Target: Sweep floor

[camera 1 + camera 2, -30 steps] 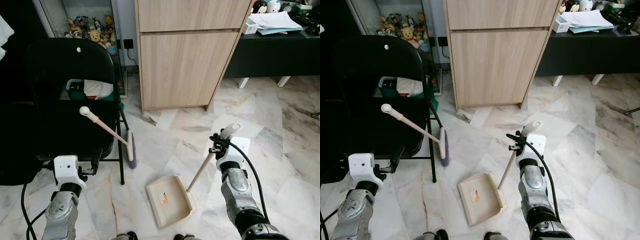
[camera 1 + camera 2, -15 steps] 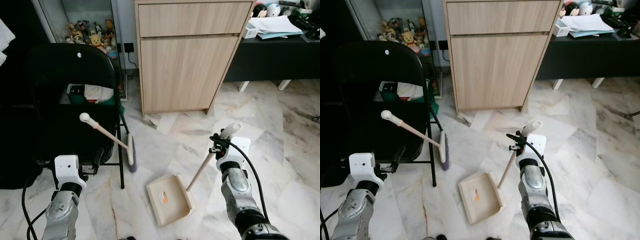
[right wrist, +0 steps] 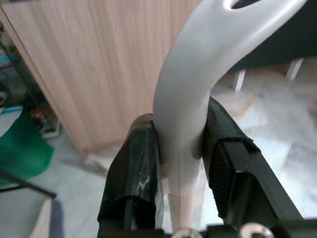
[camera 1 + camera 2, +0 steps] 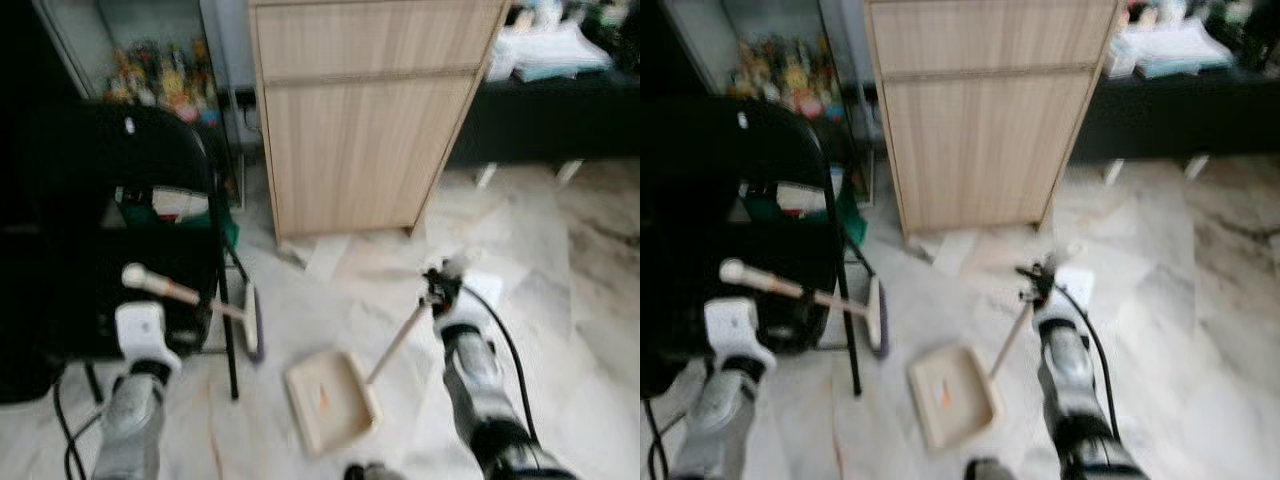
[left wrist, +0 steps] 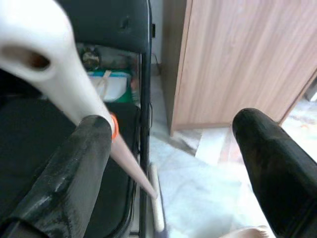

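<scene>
The head views are blurred. A broom (image 4: pixel 200 300) with a pale handle leans across the black folding chair's seat, its brush head (image 4: pixel 250 325) on the marble floor. My left gripper (image 5: pixel 171 121) is open, and the broom handle (image 5: pixel 64 94) lies against one finger (image 5: pixel 84 158). A beige dustpan (image 4: pixel 328 398) rests on the floor ahead of me. Its long handle (image 4: pixel 398 340) rises to my right gripper (image 4: pixel 437 290), which is shut on the white grip (image 3: pixel 181 124).
The black folding chair (image 4: pixel 130 200) stands at the left with a green-and-white bundle (image 4: pixel 170 205) behind it. A wooden cabinet (image 4: pixel 360 110) faces me. A dark desk (image 4: pixel 560 110) is at the right, and a glass case of plush toys (image 4: pixel 160 75) at the back left.
The whole picture has shifted and blurred, so the camera is moving. My left wrist now sits closer under the broom handle's end. The right gripper holds the dustpan handle as before.
</scene>
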